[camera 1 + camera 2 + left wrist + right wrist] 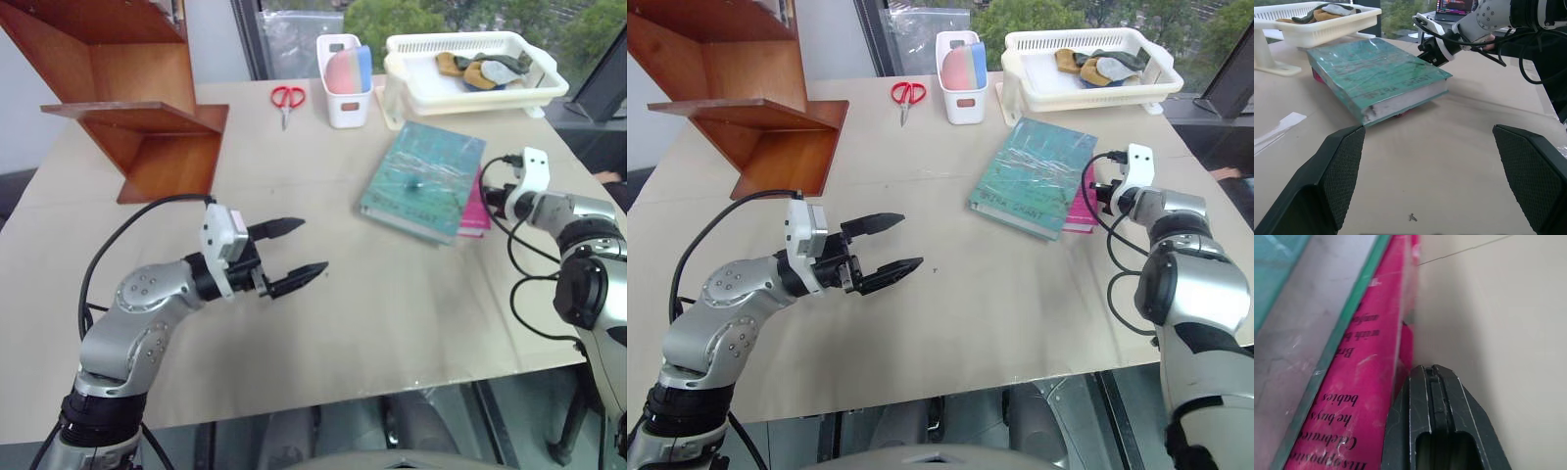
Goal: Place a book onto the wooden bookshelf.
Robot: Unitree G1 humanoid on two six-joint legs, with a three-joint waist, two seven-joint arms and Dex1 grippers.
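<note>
Bare table point(343, 323) between left end effector point(294, 257) and book point(423, 178).

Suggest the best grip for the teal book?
Probably the teal book at its near page-edge corner, from the left hand's side: it overhangs the pink book beneath, leaving a gap under it for a finger.

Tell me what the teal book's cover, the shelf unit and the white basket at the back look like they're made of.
The book: glossy teal cover, seemingly under clear plastic wrap, judging by wrinkles and glare; pale paper page edges. The wooden bookshelf: reddish-brown polished wood or veneer, smooth with soft reflections. The white basket: probably moulded plastic, given its slotted walls and uniform matte white.
</note>
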